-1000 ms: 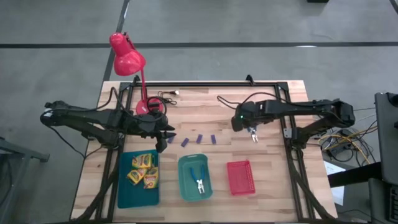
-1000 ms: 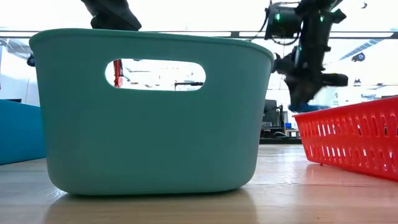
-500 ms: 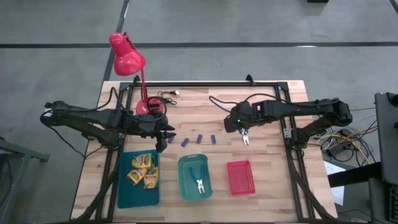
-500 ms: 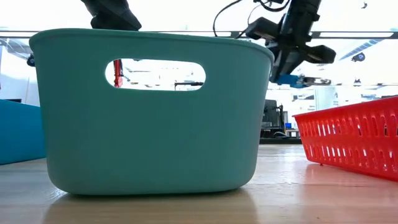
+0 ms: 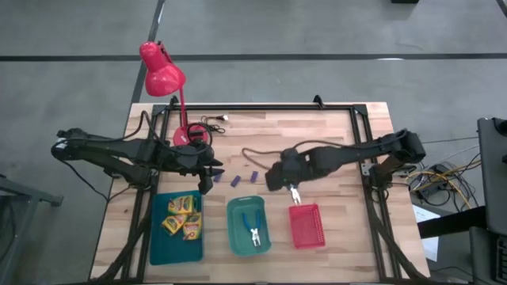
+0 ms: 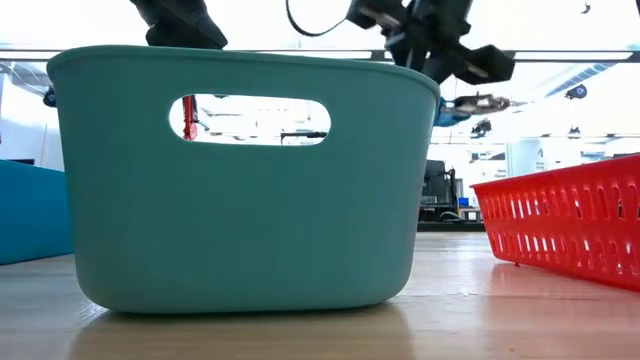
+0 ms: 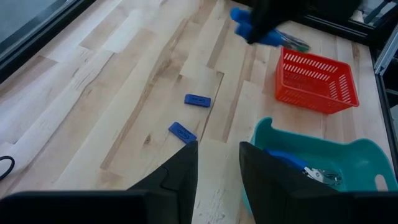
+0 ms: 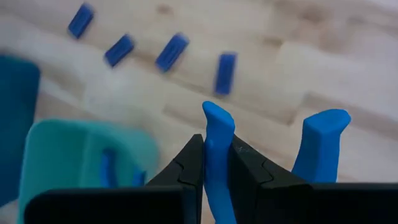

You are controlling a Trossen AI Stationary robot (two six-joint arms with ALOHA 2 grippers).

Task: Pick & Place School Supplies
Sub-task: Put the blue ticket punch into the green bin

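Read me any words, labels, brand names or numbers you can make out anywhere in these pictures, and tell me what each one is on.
No text can be read in any view.
crayon boxes in the dark teal tray: printing on the fronts, too small to read.
green bin, red basket, red lamp: no lettering shows.
purple blocks: plain as far as can be seen.
blue-handled scissors in the right gripper: no marking visible.
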